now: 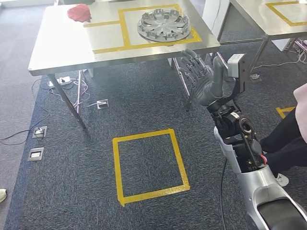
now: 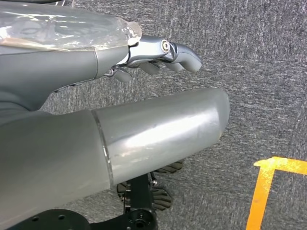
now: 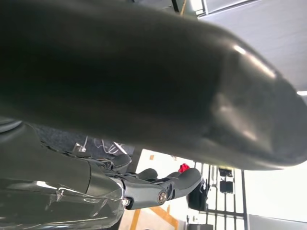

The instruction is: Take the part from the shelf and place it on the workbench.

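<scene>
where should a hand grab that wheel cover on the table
Probably by the rim at the near right edge of the wheel cover. It lies flat inside the yellow tape frame, close to the table's front edge, so fingers can hook over the rim there. The raised right hand is already just below that corner. The spoked openings offer a second hold.

I'm looking into what reads as a robot test lab set up like a workshop. Grey carpet (image 1: 90, 167) covers the floor, marked with a yellow tape square (image 1: 150, 165). 2 steel tables (image 1: 65, 43) carry taped yellow outlines too. Loose cables (image 1: 77, 93) run to floor sockets (image 1: 36, 154) under the near table.
</scene>
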